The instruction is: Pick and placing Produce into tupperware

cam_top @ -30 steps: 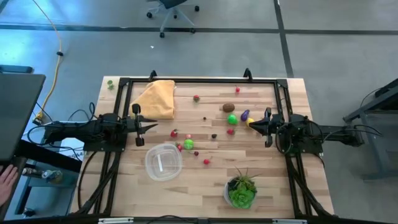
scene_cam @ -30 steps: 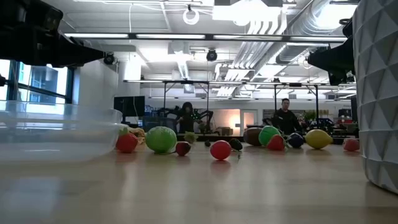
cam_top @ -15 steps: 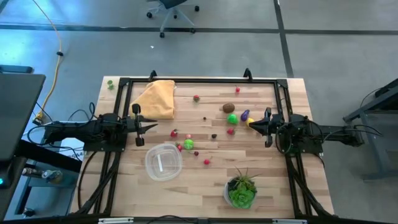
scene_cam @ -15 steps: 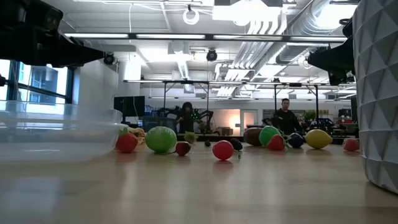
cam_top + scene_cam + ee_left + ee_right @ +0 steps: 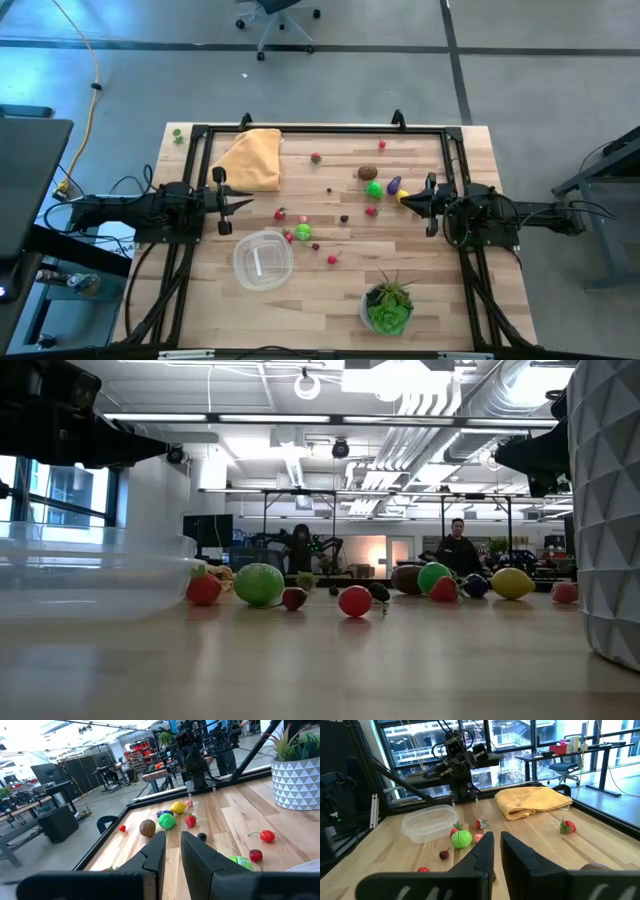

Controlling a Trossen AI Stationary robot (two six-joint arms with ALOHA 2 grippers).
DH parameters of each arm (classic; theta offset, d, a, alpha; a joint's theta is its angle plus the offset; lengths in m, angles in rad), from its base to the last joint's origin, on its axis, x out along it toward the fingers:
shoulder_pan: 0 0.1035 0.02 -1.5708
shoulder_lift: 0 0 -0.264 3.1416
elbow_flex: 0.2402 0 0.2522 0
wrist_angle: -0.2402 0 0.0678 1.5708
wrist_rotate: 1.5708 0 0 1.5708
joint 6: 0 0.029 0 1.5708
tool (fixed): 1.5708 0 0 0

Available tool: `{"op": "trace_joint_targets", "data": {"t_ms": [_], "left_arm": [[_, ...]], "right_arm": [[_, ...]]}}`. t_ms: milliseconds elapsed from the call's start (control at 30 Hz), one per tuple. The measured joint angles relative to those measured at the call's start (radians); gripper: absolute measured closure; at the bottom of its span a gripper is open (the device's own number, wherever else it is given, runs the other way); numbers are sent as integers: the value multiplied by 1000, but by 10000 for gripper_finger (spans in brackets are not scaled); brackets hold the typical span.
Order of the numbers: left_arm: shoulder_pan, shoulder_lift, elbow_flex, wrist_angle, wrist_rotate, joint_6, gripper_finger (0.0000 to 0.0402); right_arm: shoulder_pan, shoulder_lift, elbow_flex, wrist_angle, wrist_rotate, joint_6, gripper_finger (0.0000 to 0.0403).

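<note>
1. The produce [image 5: 373,190] is lying loose across the middle of the tabletop [image 5: 330,300]: a cluster of a brown piece, a bright green one, a purple one and a yellow one is sitting near the right side, while a second green piece [image 5: 303,232] and several small red ones are lying just beside the tupperware.
2. The tupperware [image 5: 263,260] is sitting toward the near left part of the tabletop with no produce in it, so by my reading you are looking at the very start of the pick step; nothing is being carried.
3. The left tool [image 5: 243,202] is hanging over the left side, its fingers pressed nearly together on nothing, apart from the produce and from the container.
4. The right tool [image 5: 404,198] is waiting at the right side, fingers also nearly pressed together and empty, with the yellow and purple pieces just beside its tip.
5. For the next move, I judge you are needing to spread one tool's fingers first, then lower over a single piece; the green piece next to the container looks like the shortest carry for the left arm.
6. Farther out, a yellow cloth [image 5: 250,160] is lying at the far left and a potted plant [image 5: 388,305] is standing at the near right; both are staying outside the job.
</note>
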Motion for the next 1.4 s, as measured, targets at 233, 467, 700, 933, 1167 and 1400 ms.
{"op": "trace_joint_targets", "data": {"t_ms": [233, 467, 700, 933, 1167, 1400], "left_arm": [[0, 0, 0, 0, 0, 0, 350], [0, 0, 0, 0, 0, 0, 350], [0, 0, 0, 0, 0, 0, 350], [0, 0, 0, 0, 0, -4, 350], [0, 0, 0, 62, -2, -260, 350], [0, 0, 0, 211, -8, -559, 350]], "right_arm": [[0, 0, 0, 0, 0, 0, 378], [0, 0, 0, 0, 0, 0, 378], [0, 0, 0, 0, 0, 0, 378], [0, 0, 0, 0, 0, 0, 378], [0, 0, 0, 0, 0, 0, 378], [0, 0, 0, 0, 0, 0, 378]]}}
